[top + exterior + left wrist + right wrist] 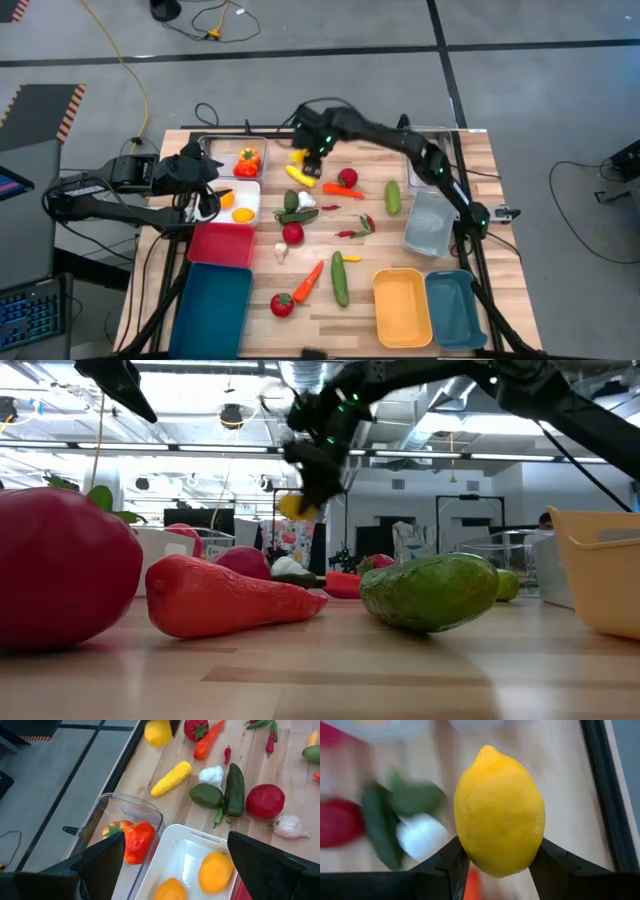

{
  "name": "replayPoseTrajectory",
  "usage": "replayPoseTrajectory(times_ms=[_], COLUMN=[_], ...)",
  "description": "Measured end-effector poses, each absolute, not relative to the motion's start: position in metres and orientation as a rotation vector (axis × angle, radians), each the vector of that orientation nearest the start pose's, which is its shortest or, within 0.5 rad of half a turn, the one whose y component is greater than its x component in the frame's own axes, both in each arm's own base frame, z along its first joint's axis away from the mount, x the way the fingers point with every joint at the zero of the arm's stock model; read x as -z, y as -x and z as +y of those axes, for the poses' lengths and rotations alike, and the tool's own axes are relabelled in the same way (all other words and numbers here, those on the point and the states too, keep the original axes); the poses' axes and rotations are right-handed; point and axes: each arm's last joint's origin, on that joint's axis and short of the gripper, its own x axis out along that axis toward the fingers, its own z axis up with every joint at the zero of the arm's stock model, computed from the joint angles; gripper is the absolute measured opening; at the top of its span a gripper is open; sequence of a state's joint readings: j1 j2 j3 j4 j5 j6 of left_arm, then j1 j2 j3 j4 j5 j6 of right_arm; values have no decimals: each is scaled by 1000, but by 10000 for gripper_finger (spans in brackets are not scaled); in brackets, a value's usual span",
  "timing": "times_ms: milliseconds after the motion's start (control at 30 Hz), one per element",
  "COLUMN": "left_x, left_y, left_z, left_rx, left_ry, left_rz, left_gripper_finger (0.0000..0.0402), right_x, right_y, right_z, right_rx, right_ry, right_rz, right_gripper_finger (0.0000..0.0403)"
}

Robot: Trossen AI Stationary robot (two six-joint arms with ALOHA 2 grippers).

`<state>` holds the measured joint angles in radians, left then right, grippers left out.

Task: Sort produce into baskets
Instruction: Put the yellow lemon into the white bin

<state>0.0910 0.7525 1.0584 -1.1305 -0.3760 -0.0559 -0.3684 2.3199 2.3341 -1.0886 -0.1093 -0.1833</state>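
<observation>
Overhead, the right gripper (300,153) clamps a yellow lemon (499,812) between its two fingers (451,865), carrying it clear above the wooden table (480,200); seen from table height, the lemon (293,506) hangs under the gripper well above the produce lying below. Just beneath and beside that gripper lies a yellow corn cob (299,175), and a little farther from it a tomato (347,178) touching an orange carrot (342,190), with white garlic (305,200) and dark green vegetables (293,213) near them. On the gripper's left-arm side, a clear basket (219,150) holds a red and orange pepper (247,160). The left gripper (203,185) hovers with its fingers spread wide over a white basket (176,850), which holds two orange fruits (216,871); the clear basket adjoins this one. Beyond the white basket, away from the left gripper, stand a pink-red basket (221,243) and a large dark teal basket (214,305). Well apart from both grippers, near the right arm's base, are another clear basket (433,222), an orange-yellow basket (401,306) and a small teal basket (454,308). A green cucumber (340,277), a second carrot (308,282) and a tomato (282,305) lie between the two groups of baskets.
</observation>
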Motion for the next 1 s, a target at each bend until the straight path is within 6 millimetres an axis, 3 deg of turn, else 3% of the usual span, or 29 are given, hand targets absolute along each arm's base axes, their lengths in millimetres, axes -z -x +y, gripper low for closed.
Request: replayPoseTrajectory(times_ms=[233, 567, 733, 1000], left_x=[-345, -345, -345, -345], left_y=[-106, -106, -106, -106], left_z=[20, 20, 20, 20], left_rx=[-461, -459, -455, -450], left_ry=[-57, -60, -57, -49], left_rz=[809, 809, 812, 809], left_gripper_finger=[338, 338, 338, 338], right_x=[-293, -303, -281, -235], right_y=[-503, -532, -549, -568], right_z=[-112, -69, -56, -52], right_rx=[41, -19, -40, -51], right_ry=[50, 121, 130, 131], right_rz=[750, 480, 440, 457], right_gripper_finger=[204, 204, 205, 205])
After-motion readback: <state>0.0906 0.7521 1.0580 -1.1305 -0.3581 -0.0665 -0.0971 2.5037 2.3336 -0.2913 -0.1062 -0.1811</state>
